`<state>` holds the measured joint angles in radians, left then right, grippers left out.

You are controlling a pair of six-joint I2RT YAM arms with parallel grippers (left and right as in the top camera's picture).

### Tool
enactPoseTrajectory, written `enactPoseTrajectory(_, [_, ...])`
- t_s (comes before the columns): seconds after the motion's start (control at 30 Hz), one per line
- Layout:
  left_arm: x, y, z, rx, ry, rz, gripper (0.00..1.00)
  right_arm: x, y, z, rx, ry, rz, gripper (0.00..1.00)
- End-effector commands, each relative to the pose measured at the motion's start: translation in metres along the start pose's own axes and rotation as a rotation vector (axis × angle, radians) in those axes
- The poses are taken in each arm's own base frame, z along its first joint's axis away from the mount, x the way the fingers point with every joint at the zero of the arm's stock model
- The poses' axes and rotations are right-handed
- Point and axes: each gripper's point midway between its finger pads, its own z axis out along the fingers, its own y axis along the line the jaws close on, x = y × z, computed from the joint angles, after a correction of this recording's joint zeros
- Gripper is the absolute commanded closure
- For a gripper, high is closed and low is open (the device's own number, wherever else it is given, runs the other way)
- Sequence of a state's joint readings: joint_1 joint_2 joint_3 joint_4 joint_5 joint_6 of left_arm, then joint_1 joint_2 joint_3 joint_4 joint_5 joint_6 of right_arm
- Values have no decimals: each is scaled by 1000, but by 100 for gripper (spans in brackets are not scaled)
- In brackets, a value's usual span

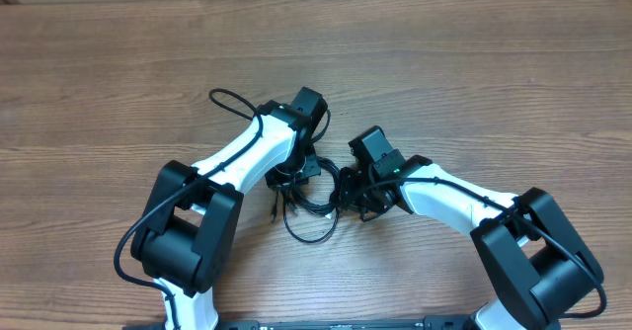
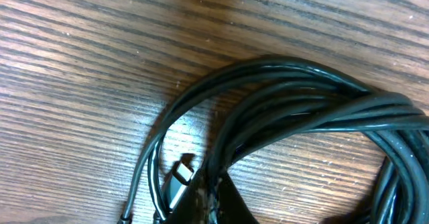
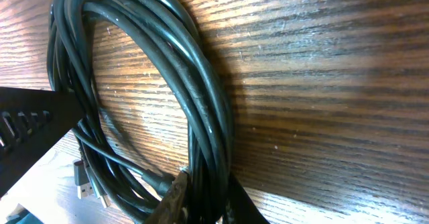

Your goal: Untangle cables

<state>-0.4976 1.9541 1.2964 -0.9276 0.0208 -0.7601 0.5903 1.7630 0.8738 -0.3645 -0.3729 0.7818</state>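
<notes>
Pinching the cables (image 1: 314, 209), L gripper (image 2: 209, 200) shut & R gripper (image 3: 201, 196) clamped narrow on the bundle.

Cables (image 1: 311, 211) on wooden table (image 1: 494, 73).

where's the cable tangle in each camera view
overhead: cables bunched just below the picture's centre.
left wrist: cables arc from the centre to the right edge.
right wrist: cables form a tall loop in the left half.
shared landmark: the wood-grain table under them in all three.
</notes>
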Motion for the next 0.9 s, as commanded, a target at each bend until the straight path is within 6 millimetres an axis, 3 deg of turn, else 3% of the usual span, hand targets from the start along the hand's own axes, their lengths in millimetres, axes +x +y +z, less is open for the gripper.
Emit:
enactPoseTrajectory(0.0, [2, -2, -4, 18, 5, 17, 96, 1, -4, 3, 10, 1, 0, 89])
enactPoseTrajectory(0.2, [-7, -14, -19, 169, 75, 56, 96, 1, -4, 3, 10, 1, 0, 89])
enactPoseTrajectory(0.43, [-14, -28, -47, 522, 181, 194, 96, 1, -4, 3, 10, 1, -1, 89])
enactPoseTrajectory(0.63, [-41, -9, -71, 752, 172, 163, 96, 0, -4, 3, 11, 1, -1, 89])
enactPoseTrajectory(0.77, [-52, 12, -69, 741, 149, 143, 96, 0, -4, 3, 11, 1, -1, 89])
enactPoseTrajectory(0.87, [-54, 36, -53, 596, 143, 119, 96, 0, -4, 3, 10, 0, -1, 89])
